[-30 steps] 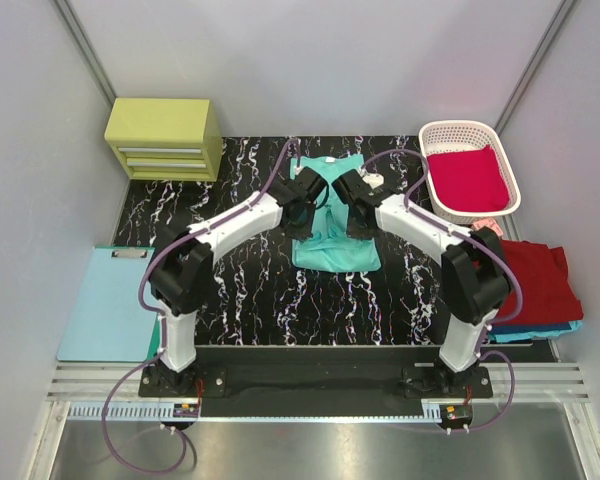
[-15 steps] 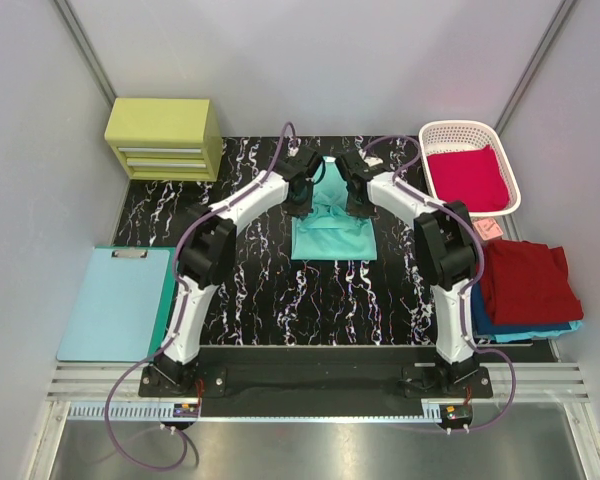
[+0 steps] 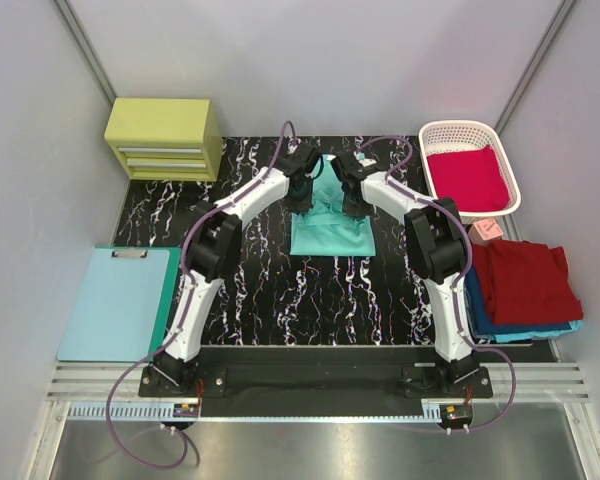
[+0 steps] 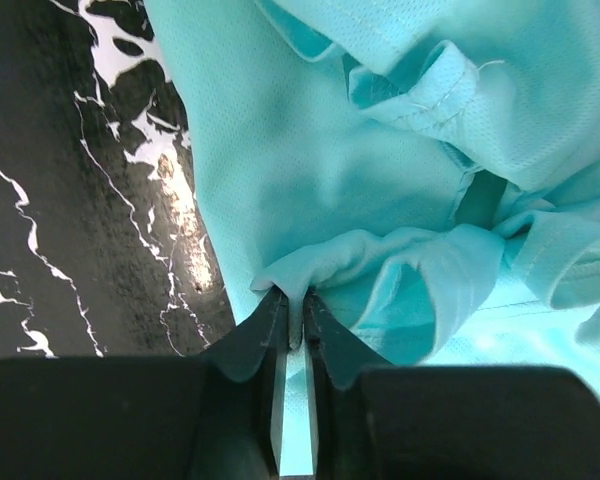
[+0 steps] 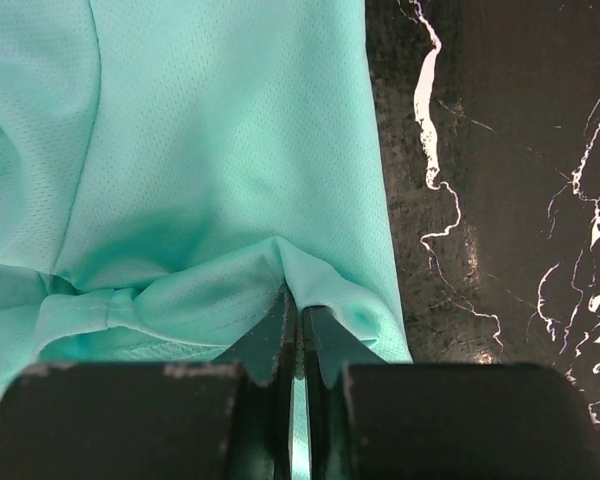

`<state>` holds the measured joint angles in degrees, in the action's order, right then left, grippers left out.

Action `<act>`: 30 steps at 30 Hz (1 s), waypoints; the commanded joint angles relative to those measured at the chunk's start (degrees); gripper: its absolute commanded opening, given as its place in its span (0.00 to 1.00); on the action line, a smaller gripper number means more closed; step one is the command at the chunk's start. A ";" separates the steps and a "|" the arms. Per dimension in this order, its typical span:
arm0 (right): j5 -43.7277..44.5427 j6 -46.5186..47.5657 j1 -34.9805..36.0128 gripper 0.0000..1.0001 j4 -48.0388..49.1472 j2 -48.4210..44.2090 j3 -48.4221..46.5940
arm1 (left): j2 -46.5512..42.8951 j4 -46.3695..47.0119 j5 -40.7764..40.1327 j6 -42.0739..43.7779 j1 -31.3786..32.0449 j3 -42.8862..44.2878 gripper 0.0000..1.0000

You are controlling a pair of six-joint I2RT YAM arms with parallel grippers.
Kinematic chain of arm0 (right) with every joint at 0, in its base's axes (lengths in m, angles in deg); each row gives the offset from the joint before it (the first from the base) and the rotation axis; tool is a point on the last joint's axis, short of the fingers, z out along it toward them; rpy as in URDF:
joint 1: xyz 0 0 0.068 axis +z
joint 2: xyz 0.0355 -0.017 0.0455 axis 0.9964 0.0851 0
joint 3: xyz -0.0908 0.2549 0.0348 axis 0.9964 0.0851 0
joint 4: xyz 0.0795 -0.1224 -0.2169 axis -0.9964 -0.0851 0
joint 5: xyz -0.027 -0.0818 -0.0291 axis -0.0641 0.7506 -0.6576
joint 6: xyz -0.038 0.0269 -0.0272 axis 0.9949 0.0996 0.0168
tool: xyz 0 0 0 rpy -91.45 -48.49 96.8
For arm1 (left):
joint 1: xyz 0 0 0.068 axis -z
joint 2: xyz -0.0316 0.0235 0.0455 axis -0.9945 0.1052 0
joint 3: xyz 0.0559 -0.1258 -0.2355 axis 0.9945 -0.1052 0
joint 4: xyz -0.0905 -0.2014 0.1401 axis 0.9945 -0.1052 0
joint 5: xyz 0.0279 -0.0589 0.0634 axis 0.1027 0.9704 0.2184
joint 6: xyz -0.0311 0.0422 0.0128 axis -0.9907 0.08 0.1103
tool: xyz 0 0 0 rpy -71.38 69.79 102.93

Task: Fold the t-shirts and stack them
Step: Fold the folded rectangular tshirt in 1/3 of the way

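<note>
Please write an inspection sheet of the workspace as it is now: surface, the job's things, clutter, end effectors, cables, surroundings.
Surface: black table top with white veins, glossy.
Job's things: mint-teal t-shirt partly folded at far middle; crimson t-shirt in the basket; dark red t-shirt lying on the blue t-shirt at right.
Clutter: clipboard at left; yellow-green drawer box; white basket; small pink item, unclear.
Grippers: left end effector and right end effector each shut on a pinch of the mint-teal t-shirt.
Cables: purple cables along both arms, looping at the bases.
Surroundings: pale walls; metal rail at near edge.
</note>
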<state>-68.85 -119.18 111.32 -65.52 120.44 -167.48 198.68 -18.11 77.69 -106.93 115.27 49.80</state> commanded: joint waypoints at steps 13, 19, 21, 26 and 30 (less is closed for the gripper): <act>4.47 0.91 2.19 1.00 4.78 -17.10 9.70 | -20.20 10.83 -2.96 -2.29 0.68 -16.66 0.81; 1.31 -1.89 5.18 0.77 5.22 -19.57 19.19 | -25.74 15.30 -0.96 -4.13 3.84 -29.31 0.79; 0.34 -2.60 6.06 0.64 6.45 -19.40 21.74 | -26.54 16.98 -0.15 -4.66 4.90 -33.71 0.76; -0.28 -3.05 6.76 0.34 6.80 -17.55 20.35 | -25.40 18.39 1.52 -5.36 6.57 -36.45 0.67; -0.45 -2.61 6.76 0.32 6.80 -16.93 18.06 | -24.78 18.48 1.43 -5.45 6.57 -36.45 0.64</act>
<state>-68.93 -121.41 117.81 -60.48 103.33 -145.49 174.02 -3.43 78.28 -111.58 122.42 12.60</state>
